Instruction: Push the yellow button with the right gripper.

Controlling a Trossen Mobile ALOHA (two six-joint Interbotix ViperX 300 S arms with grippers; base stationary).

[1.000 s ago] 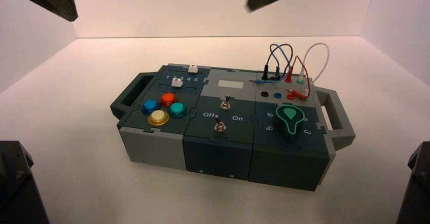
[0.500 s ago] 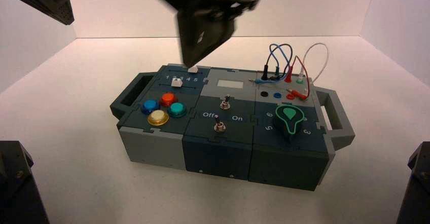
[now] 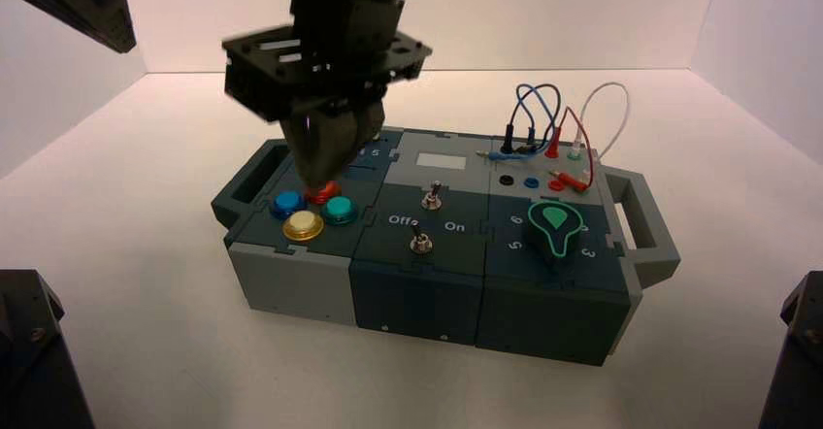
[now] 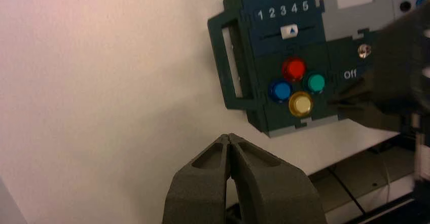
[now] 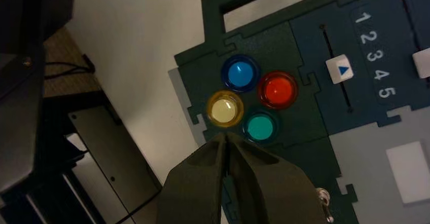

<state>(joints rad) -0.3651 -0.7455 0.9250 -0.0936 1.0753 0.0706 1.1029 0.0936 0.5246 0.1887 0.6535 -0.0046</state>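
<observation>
1. The right pincer (image 3: 318,179) is above the button group of the box (image 3: 417,283), and its two fingers are pressed together
2. The yellow button (image 5: 224,110) is at the corner part of the box, beside the blue button (image 5: 240,74) and the teal button (image 5: 260,127); the red button (image 5: 278,90) is also in this group
3. The left pincer (image 4: 228,137) is parked at the upper left of the high view, its fingers also pressed together

dim wrist views, bright pinkish backdrop up high, soft shadows.
</observation>
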